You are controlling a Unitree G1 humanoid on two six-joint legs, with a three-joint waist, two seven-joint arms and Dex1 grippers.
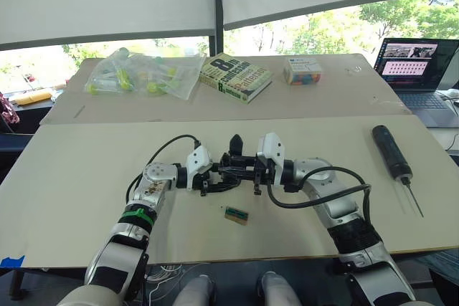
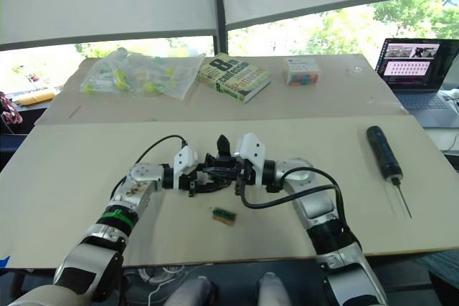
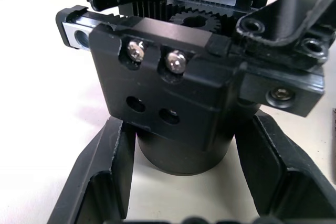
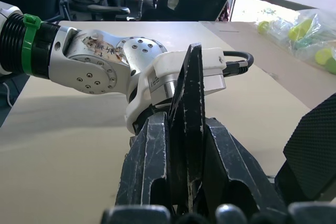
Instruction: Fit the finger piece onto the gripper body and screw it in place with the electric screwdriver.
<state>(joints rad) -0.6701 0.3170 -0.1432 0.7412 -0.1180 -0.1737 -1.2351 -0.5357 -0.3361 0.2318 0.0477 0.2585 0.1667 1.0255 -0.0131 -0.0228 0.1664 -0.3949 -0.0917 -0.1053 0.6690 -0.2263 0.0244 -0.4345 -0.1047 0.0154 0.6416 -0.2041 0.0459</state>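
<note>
Left eye view, centre frame, left claw (image 1: 212, 181) closed on gripper body (image 3: 178, 93), right claw (image 4: 181, 182) clenched on finger piece (image 4: 190, 103), electric screwdriver (image 1: 391, 151) right on desk (image 1: 86, 170).

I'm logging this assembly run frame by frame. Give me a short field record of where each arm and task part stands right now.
left gripper: closed on the gripper body's round base
gripper body: upright on the table, mid-front, between the two arms
right gripper: shut on the finger piece
finger piece: upright between the right fingers, held at the gripper body
screwdriver: lying on the table at far right, untouched, bit toward the front edge
green-and-brown block: on the table just in front of the grippers
</note>
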